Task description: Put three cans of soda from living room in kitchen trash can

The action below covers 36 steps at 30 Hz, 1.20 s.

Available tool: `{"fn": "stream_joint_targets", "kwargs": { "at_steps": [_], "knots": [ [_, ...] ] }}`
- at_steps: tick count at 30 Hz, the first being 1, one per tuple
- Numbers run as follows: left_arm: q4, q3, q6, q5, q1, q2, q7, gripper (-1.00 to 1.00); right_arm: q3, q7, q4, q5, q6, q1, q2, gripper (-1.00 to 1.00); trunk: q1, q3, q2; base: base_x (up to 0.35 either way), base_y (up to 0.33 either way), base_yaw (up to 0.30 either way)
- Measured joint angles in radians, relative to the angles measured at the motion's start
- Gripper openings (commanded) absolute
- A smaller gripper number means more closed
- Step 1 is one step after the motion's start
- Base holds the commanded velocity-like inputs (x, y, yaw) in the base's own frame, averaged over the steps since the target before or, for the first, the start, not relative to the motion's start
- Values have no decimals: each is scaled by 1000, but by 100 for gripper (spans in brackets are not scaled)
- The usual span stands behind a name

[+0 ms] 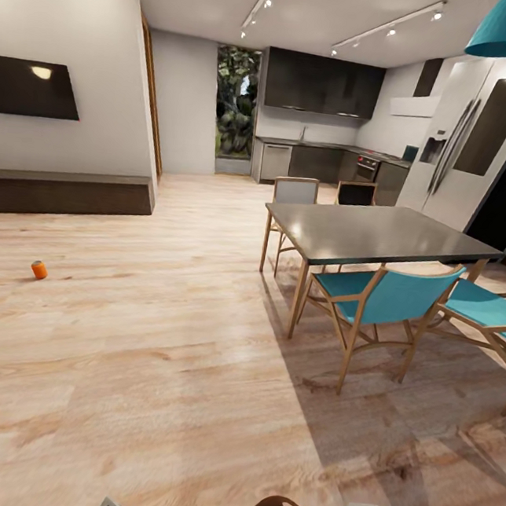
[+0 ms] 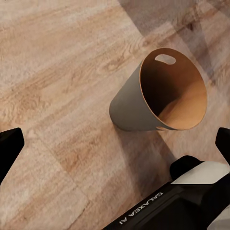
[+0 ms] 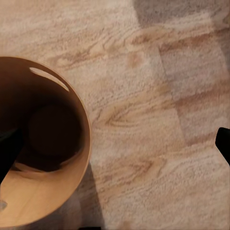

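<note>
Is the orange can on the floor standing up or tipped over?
Standing up, it seems. In the head view the orange can stands on the wood floor with a round end showing on top, though it is small and far off.

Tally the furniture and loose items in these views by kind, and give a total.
Soda can, orange: 1
Trash can, grey with brown inside: 1
Dining table: 1
Chairs: 4, two teal, two at the table's far side
Total: 7
</note>
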Motion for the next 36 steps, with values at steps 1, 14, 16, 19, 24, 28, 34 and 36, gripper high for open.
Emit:
{"fn": "stream_joint_targets", "kwargs": {
  "at_steps": [1, 14, 16, 19, 24, 28, 34, 36],
  "knots": [
    [0, 0, 0, 0, 0, 0, 0, 100, 0, 0, 0, 0, 0, 0, 0, 100, 0, 0, 0, 20, 0, 0],
    [0, 0, 0, 0, 0, 0, -1, 100, 0, 0, 0, 0, 0, 0, 0, 100, 27, -27, -49, 4, 0, 0],
    [0, 0, 0, 0, 0, 0, -1, 100, 0, 0, 0, 0, 0, 0, -1, 100, 34, -36, -63, 0, 0, 0],
    [0, 0, 0, 0, 0, 0, -1, 100, 0, 0, -2, 0, -1, 0, -1, 100, 46, -50, -84, 0, 0, 0],
    [0, 0, 0, 0, 0, 0, -1, 100, 0, 0, -3, 0, 0, -1, -1, 100, 65, -74, -119, 0, 0, 0],
    [0, 0, 0, 0, 0, 0, -1, 100, 0, 0, -3, 0, -1, -1, -2, 100, 80, -92, -147, 0, 0, 0],
    [0, 0, 0, 0, 0, 0, -1, 100, 0, 0, -3, 0, -1, -3, -2, 100, 103, -121, -189, 0, 0, 0],
    [0, 0, 0, 0, 0, 0, -1, 100, 0, 0, -4, 0, -2, -3, -2, 100, 111, -131, -203, 0, 0, 0]
  ]
}}
